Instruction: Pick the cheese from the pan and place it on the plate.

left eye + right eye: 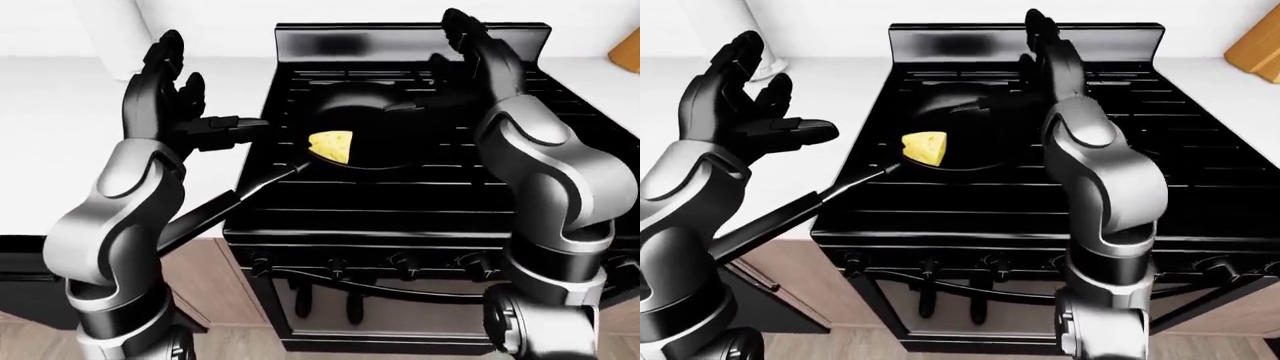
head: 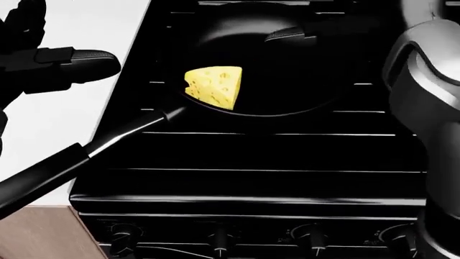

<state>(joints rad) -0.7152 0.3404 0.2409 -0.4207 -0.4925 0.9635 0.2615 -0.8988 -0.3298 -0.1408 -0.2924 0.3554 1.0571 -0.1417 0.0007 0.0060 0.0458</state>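
Note:
A yellow cheese wedge [image 2: 213, 86] with holes lies at the left side of a black pan [image 2: 287, 70] on the black stove. The pan's long handle [image 2: 64, 167] runs down to the lower left. My left hand [image 1: 185, 101] is open, raised over the white counter to the left of the pan, fingers spread, thumb pointing right. My right hand [image 1: 462, 41] is open, fingers up, above the far right rim of the pan; its thumb [image 2: 287, 35] hangs over the pan. No plate shows in any view.
The black stove [image 1: 400, 202] has knobs [image 1: 400, 264] along its lower edge. A white counter [image 1: 60, 120] lies left of it. A wooden object [image 1: 1255, 49] stands at the top right. A white cylinder [image 1: 750, 30] stands at the top left.

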